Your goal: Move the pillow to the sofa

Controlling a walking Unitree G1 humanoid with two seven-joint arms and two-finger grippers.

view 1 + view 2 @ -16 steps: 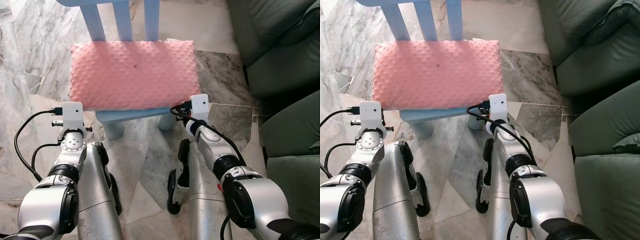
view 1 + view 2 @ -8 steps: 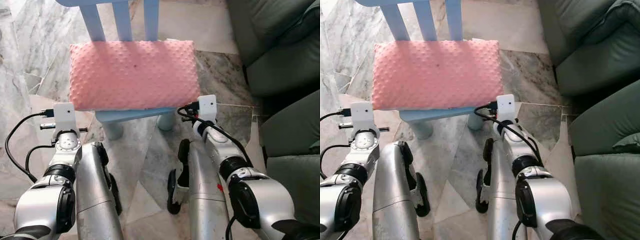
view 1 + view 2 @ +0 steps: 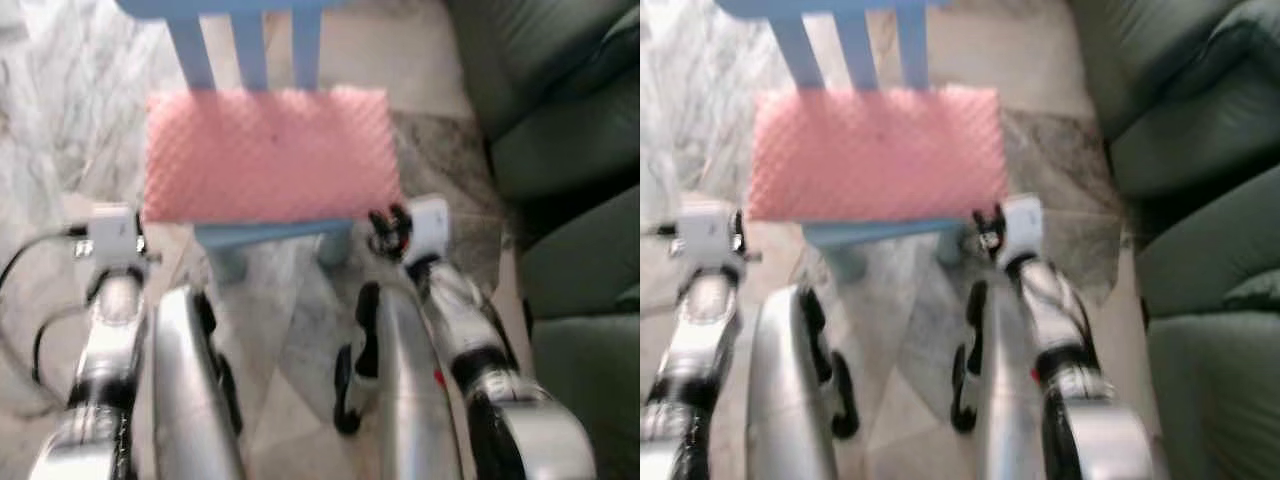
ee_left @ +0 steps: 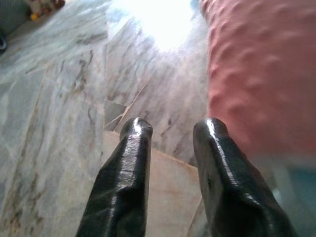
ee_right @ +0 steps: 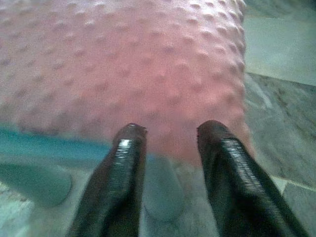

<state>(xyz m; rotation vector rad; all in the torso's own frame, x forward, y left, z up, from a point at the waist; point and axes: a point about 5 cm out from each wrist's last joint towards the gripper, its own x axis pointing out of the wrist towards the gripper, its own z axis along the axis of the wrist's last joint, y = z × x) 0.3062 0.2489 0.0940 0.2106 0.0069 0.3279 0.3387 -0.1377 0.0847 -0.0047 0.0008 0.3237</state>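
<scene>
Pillow [image 3: 268, 155] sits flat on the seat of the blue chair [image 3: 265, 232], pink and dimpled, covering nearly the whole seat; the grey-green sofa [image 3: 560, 150] stands just beside the chair, on the robot's right. The head views are blurred. Both arms reach toward the pillow's near edge. The left gripper [image 4: 173, 133], fingers spread with nothing between them, points past the pillow's left end at the marble floor [image 4: 59, 98]. The right gripper [image 5: 168, 133], also spread and empty, faces the pillow's right near corner above a chair leg. This looks like the approach before the grasp. Next, each gripper likely needs to close in on its end of the pillow, squeeze, and lift.
</scene>
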